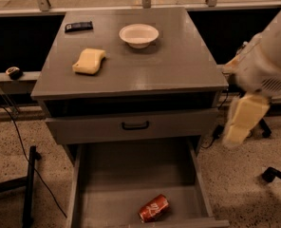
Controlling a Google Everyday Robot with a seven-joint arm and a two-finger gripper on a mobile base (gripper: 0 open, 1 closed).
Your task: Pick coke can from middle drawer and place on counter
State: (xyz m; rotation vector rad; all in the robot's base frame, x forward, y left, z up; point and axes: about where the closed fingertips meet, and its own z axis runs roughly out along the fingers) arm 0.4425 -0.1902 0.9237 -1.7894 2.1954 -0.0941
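Observation:
The coke can lies on its side near the front edge of the open middle drawer, right of centre on the grey floor. The counter is the grey cabinet top above it. My arm comes in from the right edge. Its cream gripper hangs beside the cabinet's right side, at about the height of the closed upper drawer front, well above and to the right of the can. It holds nothing that I can see.
On the counter are a white bowl, a yellow sponge and a black flat object. A closed drawer front with a black handle sits above the open drawer. A chair base stands at right, a black stand at left.

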